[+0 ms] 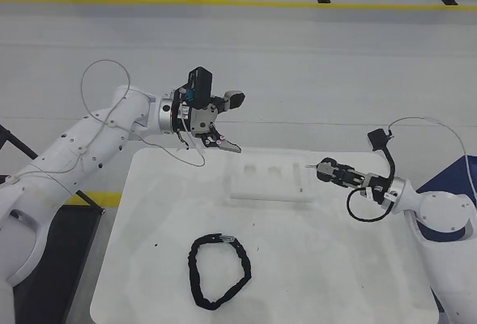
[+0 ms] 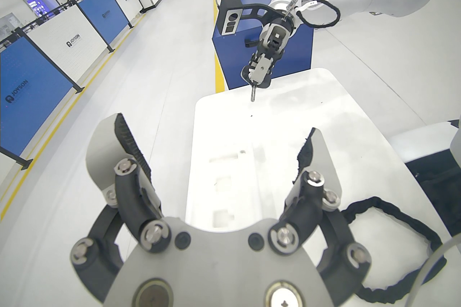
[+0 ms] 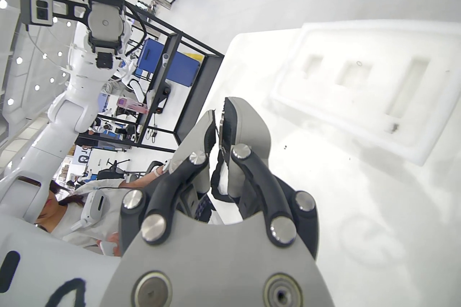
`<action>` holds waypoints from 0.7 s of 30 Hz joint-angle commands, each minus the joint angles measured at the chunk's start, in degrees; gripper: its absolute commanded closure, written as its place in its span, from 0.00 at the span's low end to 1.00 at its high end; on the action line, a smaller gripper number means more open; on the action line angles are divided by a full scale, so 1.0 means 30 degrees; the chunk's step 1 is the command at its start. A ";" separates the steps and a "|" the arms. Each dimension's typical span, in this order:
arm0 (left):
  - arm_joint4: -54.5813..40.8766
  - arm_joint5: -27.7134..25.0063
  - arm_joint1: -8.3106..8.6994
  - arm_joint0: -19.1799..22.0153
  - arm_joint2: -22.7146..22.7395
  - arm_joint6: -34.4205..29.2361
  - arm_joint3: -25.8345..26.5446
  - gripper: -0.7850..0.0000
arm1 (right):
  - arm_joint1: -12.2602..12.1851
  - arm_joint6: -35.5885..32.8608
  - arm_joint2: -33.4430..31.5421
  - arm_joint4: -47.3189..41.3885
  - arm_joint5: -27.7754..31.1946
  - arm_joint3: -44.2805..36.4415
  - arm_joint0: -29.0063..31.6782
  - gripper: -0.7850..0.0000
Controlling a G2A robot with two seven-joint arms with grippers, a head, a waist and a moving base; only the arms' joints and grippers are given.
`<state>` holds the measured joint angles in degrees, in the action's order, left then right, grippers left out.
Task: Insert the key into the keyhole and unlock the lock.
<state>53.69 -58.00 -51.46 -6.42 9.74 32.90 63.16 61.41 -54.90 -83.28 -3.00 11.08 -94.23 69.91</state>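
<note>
**Two-armed key-and-lock set-up, read from the near edge of the table [image 1: 343, 275] outward.**

- **Chain lock [image 1: 193, 275].** It lies nearest, left of centre. It is a closed loop in a black, ribbed fabric sleeve, limp and flat on the smooth white top. Its short silvery lock body [image 1: 227, 238] sits at the far side of the loop. Which face takes the key is too small to tell.
- **Foam tray [image 1: 270, 195].** It sits beyond the lock, well apart from it. It is a low rectangular white block, matt and soft-edged, with three cut recesses (probably seats for storing parts, judging by their shapes).
- **Right gripper [image 2: 257, 80].** It hangs just right of the tray, its ribbed pads pressed together on the head of the key [image 2: 253, 93]. The slim metal blade juts free beyond the fingertips, a hold that would leave the blade clear for insertion. The key is in the air above the table's right part, well apart from the lock.
- **Left gripper [image 2: 216, 123].** It hovers farthest, over the far edge, a little left of centre, its jaws wide apart with nothing between them. It is plausibly kept free to steady the lock body, since a limp chain would likely slide under a pushing key.
</note>
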 commanded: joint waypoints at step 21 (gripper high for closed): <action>0.0504 0.0928 0.0148 -0.1852 0.0554 -0.0308 -0.0118 0.00 | -0.0013 0.0036 -0.0039 0.0030 -0.0005 -0.0034 0.0034 1.00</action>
<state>54.36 -55.10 -51.12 -11.10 11.24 31.75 62.88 61.37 -54.80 -83.39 -2.91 11.07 -94.33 70.01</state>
